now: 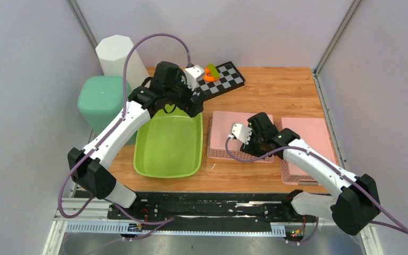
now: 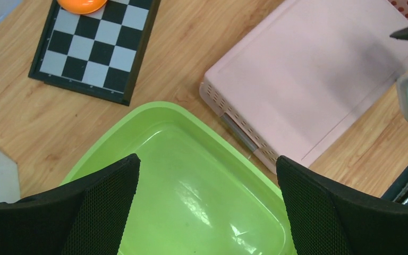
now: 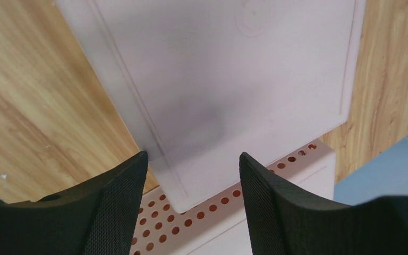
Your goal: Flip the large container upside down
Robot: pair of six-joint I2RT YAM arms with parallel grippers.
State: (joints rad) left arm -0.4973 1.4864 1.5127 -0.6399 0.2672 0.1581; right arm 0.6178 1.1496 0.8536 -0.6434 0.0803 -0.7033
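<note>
Right end effector (image 3: 191, 170) hovers, fingers apart, over the upturned pink basket (image 3: 234, 79); left end effector (image 2: 207, 172) gapes wide above the green tub (image 1: 167, 151) beside it.

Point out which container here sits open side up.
The lime-green tub below the left hand: its hollow faces up, while the left pink basket and the right pink basket show flat undersides.

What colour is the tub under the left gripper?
The tub is lime green, clearest in the top external view.

white arms (image 1: 118, 129), black joints (image 1: 93, 175) — purple cables (image 1: 138, 48)
</note>
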